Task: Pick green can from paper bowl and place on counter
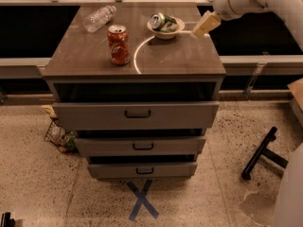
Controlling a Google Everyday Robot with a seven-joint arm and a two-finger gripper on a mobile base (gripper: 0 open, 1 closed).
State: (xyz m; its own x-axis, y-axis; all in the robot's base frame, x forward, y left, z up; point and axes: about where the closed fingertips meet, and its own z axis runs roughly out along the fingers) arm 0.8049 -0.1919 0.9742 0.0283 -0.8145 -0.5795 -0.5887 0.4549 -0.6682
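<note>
green can (162, 21) green-silver | paper bowl (166, 34) off-white | counter (175, 56) grey-brown | gripper (204, 25) cream, beside paper bowl

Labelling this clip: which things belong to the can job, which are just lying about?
Job: green can, lying in the paper bowl; counter; gripper, hovering beside the bowl.
Lying about: red soda can, clear plastic bottle, both on the counter.
</note>
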